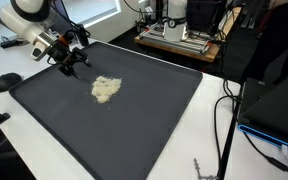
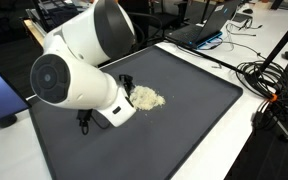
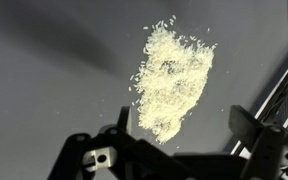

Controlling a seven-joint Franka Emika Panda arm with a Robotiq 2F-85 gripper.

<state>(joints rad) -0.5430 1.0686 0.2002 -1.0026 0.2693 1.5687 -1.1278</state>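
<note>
Plainly, the claw (image 1: pixel 74 66) is held wide open and empty over the mat (image 1: pixel 154 112). The rice (image 3: pixel 172 80) is seen just ahead, its long axis running away from the claw.

Count: 1 pile of white grains (image 1: pixel 106 89) centre-left of frame, 1 black mat (image 1: pixel 144 130), 1 gripper (image 1: pixel 71 70) upper left, 1 mouse (image 1: pixel 7 82) left edge, 1 laptop (image 2: pixel 209 28) right edge.
</note>
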